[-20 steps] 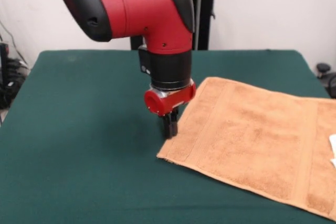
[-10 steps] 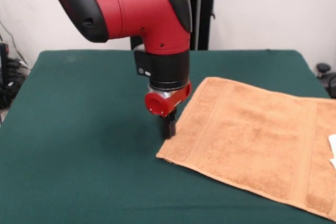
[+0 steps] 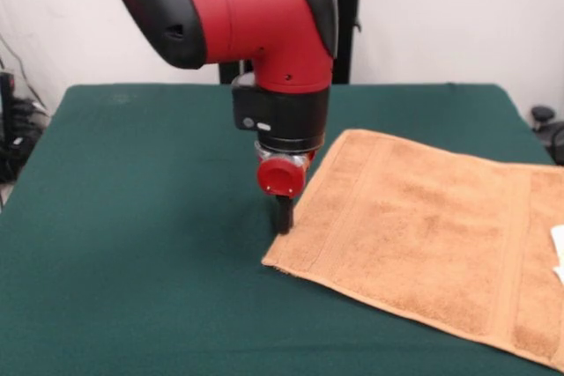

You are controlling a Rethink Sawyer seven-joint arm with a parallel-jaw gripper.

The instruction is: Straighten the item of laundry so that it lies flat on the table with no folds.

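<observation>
The orange-tan towel (image 3: 423, 235) lies spread out on the right half of the dark green table (image 3: 132, 217), with border bands near its left and right ends. It runs off the picture at the right, where a small white tag (image 3: 558, 239) shows. The visible part looks flat, without folds. My gripper (image 3: 284, 215) hangs straight down from the red and black arm, low over the table at the towel's left edge. It shows side-on as one narrow dark piece. I cannot tell whether it touches the cloth.
The arm's pedestal (image 3: 339, 33) stands behind the table's far edge. Cables and dark gear (image 3: 18, 129) sit off the table's left side, and a dark object (image 3: 546, 125) sits off its right side.
The wrist has turned about its vertical axis, so the red cap now faces the camera. The upper arm has shifted slightly right. The gripper stays at the towel's left edge. The towel has not moved.
</observation>
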